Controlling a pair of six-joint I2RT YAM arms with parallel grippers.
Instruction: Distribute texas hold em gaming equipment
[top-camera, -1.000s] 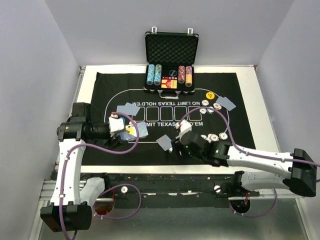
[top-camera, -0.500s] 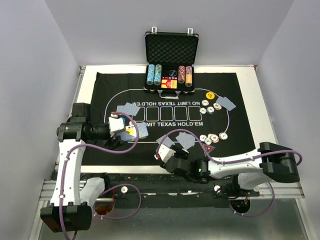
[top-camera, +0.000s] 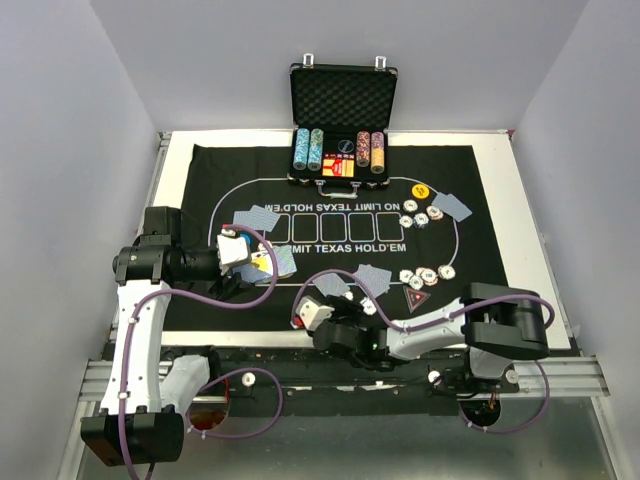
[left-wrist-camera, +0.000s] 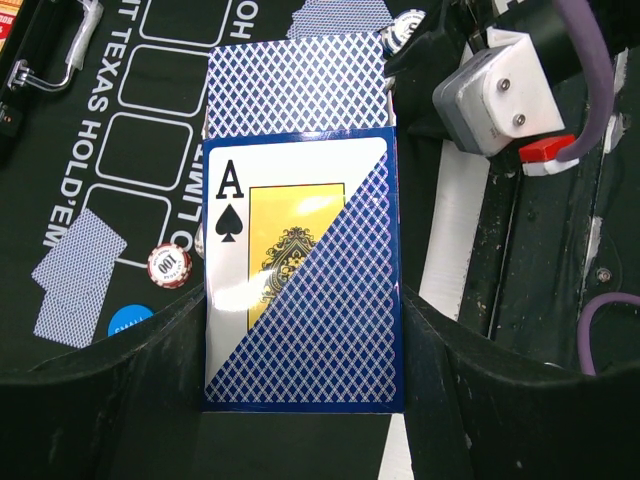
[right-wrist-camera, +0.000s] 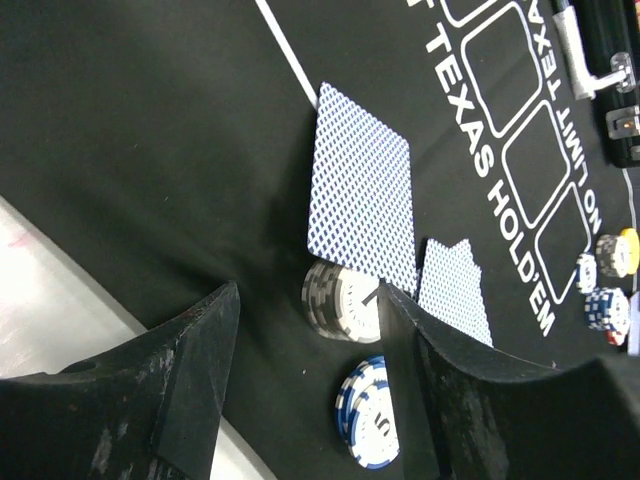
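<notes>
The left fingers are clamped on the sides of a blue card pack with an ace of spades on its face and blue-backed cards showing out of its top. The pack hangs over the left end of the black mat, left of the black case and nearer the arms. Below it on the mat lie a pair of loose cards, a chip marked 100 and a blue button. The right fingers stand wide apart and hold nothing, low over the mat edge farthest from the case. Straight ahead of them sits a grey-and-white chip stack, with a blue-and-white stack just beside it. Three blue-backed cards lie just beyond, toward the case. The red triangular marker and more chips lie to the right of these, and the yellow button lies near the case's right end
</notes>
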